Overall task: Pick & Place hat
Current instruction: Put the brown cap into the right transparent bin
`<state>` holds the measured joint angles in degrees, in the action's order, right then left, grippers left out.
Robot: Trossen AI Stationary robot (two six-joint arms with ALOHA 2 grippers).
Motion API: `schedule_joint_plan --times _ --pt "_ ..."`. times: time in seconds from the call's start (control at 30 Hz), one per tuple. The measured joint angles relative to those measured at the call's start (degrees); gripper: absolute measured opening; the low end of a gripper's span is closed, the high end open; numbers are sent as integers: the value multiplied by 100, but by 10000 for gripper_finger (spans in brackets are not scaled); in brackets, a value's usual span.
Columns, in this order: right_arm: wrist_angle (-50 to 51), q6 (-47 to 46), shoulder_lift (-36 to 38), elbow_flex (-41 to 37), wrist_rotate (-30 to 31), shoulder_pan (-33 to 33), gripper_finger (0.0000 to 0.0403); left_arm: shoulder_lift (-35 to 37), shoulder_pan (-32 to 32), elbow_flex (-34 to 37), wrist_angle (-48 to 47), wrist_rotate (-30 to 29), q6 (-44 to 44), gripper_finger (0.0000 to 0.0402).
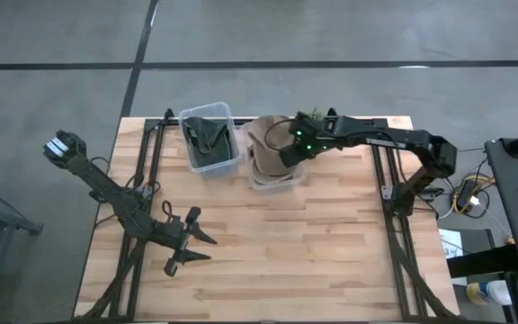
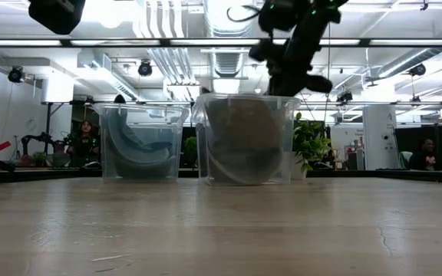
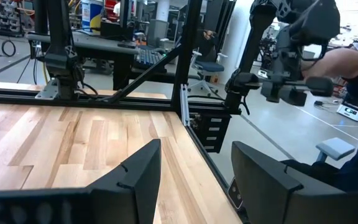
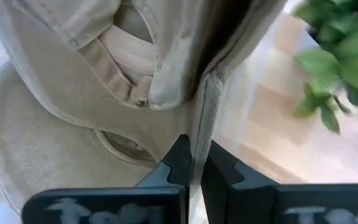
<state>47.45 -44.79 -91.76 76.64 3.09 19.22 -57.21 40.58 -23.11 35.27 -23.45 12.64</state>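
Two clear bins stand at the table's far side. The left bin [image 1: 209, 137] holds a dark green hat [image 1: 207, 133]. The right bin [image 1: 275, 180] [image 2: 244, 138] holds tan hats. My right gripper [image 1: 292, 149] [image 4: 194, 158] hovers over the right bin, shut on a tan cap [image 1: 264, 135] [image 4: 104, 50]. That cap's back strap and buckle [image 4: 140, 99] face the wrist camera, and another tan hat [image 4: 36, 143] lies beneath it. My left gripper [image 1: 190, 243] [image 3: 194, 180] is open, well above the table's near left part and touching nothing. My right gripper pinches a thin fabric edge of the tan cap [image 4: 202, 112] between its two fingertips [image 4: 180, 155]. It comes from above, slanting down into the right bin. The cap spreads out beyond the fingers over the other tan hat; whether it rests on that hat, I cannot tell.
A green plant [image 1: 313, 117] [image 2: 309, 142] stands just behind the right bin, close to my right wrist. Bare wood [image 1: 313, 252] stretches across the table's middle and near side. Black frame rails [image 1: 394, 234] run along both table sides. People and desks show in the room beyond.
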Motion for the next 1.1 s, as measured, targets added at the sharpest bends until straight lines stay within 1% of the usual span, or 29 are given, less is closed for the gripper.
schedule_joint_plan --times 0.2,0.33,0.5,0.57,0.63,0.73,0.83,0.93,1.1 --pt "-35 390 -487 430 -66 -9 13 0 0 0 0 -1 -2 188" --pt "163 484 -769 727 -161 -2 13 0 0 0 0 -1 -2 188" --pt "190 622 -1018 901 -174 -2 14 0 0 0 -33 -1 0 188" --pt "197 677 -1056 939 -193 -2 22 0 0 0 -31 -1 -1 188" --pt "198 758 -1062 949 -205 -4 42 0 0 0 -31 -1 -1 188" --pt "277 782 -1057 971 -256 -9 89 0 0 0 -31 -1 -2 188" --pt "799 782 -1048 1165 -444 -4 141 0 0 0 -31 1 0 188" --pt "1256 882 -1002 1532 -489 -26 186 0 0 0 -34 -1 -2 188" --pt "1346 1103 -844 2045 -443 -134 232 0 0 0 -37 0 0 188"
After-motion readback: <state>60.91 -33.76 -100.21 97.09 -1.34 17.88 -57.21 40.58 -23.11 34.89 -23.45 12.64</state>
